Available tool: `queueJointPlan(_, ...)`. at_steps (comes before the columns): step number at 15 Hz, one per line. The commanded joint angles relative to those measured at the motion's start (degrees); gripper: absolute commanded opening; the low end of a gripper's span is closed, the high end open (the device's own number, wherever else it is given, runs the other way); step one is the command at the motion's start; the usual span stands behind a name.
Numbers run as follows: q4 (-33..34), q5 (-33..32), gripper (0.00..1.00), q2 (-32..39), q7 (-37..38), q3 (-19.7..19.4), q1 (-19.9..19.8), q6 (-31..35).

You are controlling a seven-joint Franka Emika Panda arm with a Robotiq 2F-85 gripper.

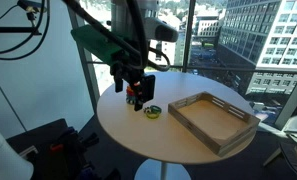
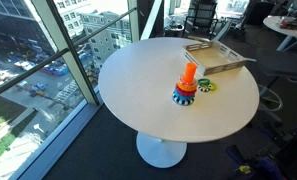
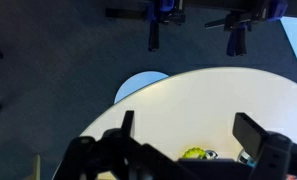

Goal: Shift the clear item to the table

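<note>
We see the black two-fingered gripper point(image 3: 186, 128) spread wide with nothing between its fingers, hanging above the round white-topped table point(image 1: 158, 138). In the wrist view the table's rim and the pale round pedestal foot point(image 3: 140, 88) lie beneath it. In an exterior view it hangs over the left part of the table, well apart from the rectangular wooden tray point(image 1: 195, 131) on the right.

The main risk, as we judge it, is missing the target. We cannot make out the clear item in any view. If it lies in the tray, its transparency would hide it against the wood, and the tray's walls may screen it too. Reaching for something we can barely see invites an off-centre grip, so a smooth, light piece may slip or tip. The fingers may also strike the tray wall and shove the tray towards the table's edge.

The things close below the gripper are a second hazard. A small green-and-yellow round item point(image 1: 153, 111) lies there, and in an exterior view an orange-and-blue stacked toy point(image 2: 188, 82) stands just beside it. A careless descent or sweep could knock either one.

Of the clear item's look we can say little: its shape, its outline and where it lies do not show.
</note>
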Motion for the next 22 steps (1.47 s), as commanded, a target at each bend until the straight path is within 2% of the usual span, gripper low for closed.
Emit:
queueJointPlan(1,0.1,0.6,1.00,0.2,-0.5,1.5,-1.5,-0.2)
queueJointPlan(6,0.3,0.9,1.00,0.2,-0.4,1.8,-1.2,-0.5)
queueJointPlan(10,0.7,0.7,1.00,-0.2,0.6,3.8,-0.7,-0.3)
queueJointPlan(14,0.6,0.1,1.00,-0.8,2.7,7.3,0.2,1.1)
queueJointPlan(22,0.5,-0.2,1.00,-0.5,8.2,14.8,3.4,7.9)
